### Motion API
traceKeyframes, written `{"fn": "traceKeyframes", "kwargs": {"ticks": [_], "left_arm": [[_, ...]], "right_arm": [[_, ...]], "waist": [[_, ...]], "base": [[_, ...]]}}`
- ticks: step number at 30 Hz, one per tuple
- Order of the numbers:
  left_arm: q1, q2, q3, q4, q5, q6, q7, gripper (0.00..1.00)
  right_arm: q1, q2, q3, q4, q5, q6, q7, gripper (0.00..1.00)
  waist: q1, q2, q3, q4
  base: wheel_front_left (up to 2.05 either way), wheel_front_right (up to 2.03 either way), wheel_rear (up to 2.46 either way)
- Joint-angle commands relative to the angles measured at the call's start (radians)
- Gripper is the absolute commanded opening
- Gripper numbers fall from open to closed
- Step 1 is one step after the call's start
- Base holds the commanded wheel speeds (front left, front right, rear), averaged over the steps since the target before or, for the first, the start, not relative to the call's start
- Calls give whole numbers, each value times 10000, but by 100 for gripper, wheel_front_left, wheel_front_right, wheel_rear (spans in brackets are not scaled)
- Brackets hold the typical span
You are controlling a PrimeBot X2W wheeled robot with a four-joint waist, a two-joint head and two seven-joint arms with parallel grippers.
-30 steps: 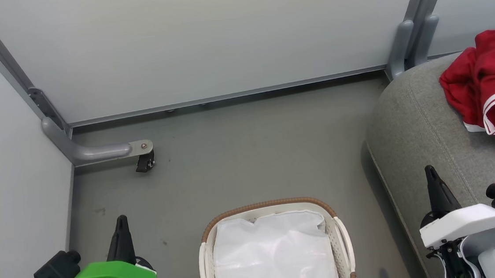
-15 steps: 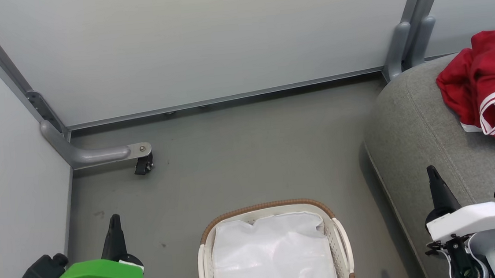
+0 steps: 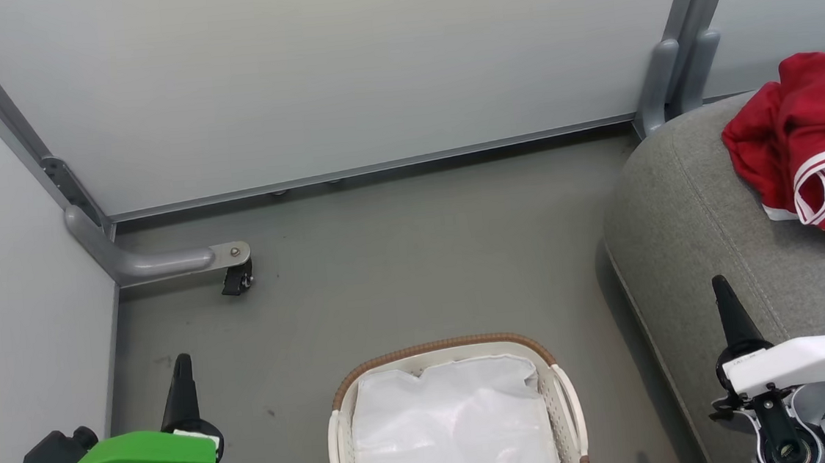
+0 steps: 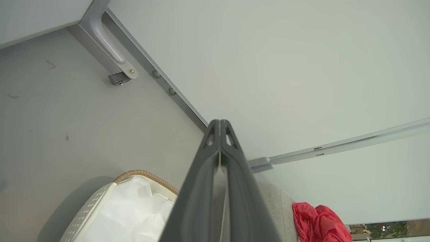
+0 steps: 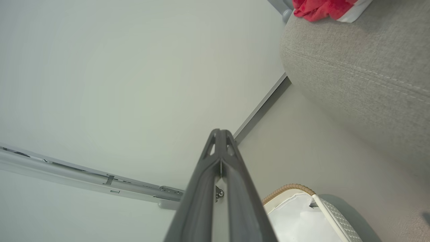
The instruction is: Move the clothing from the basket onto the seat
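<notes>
Left claw (image 3: 182,367) and right claw (image 3: 720,290) are each pressed fully closed and empty, flanking the white-lined basket (image 3: 436,347) on the floor (image 3: 400,262). Red clothing (image 3: 802,127) lies on the grey seat (image 3: 685,239), at right.

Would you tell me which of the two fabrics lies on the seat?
The red garment with white trim lies on the grey seat; the white fabric sits inside the basket on the floor.
</notes>
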Motion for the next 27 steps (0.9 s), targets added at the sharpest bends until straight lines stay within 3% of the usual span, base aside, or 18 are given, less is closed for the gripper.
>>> {"fn": "traceKeyframes", "kwargs": {"ticks": [1, 27], "left_arm": [[-242, 33, 103, -133, -247, -81, 60, 0], [-289, 36, 575, -385, -2438, -197, 726, 0]], "right_arm": [[-16, -77, -45, -144, 298, -4, 70, 0], [30, -95, -135, -255, 2836, -5, 726, 0]], "waist": [[0, -1, -6, -7], [0, -1, -120, -129]], "base": [[0, 0, 0], [0, 0, 0]]}}
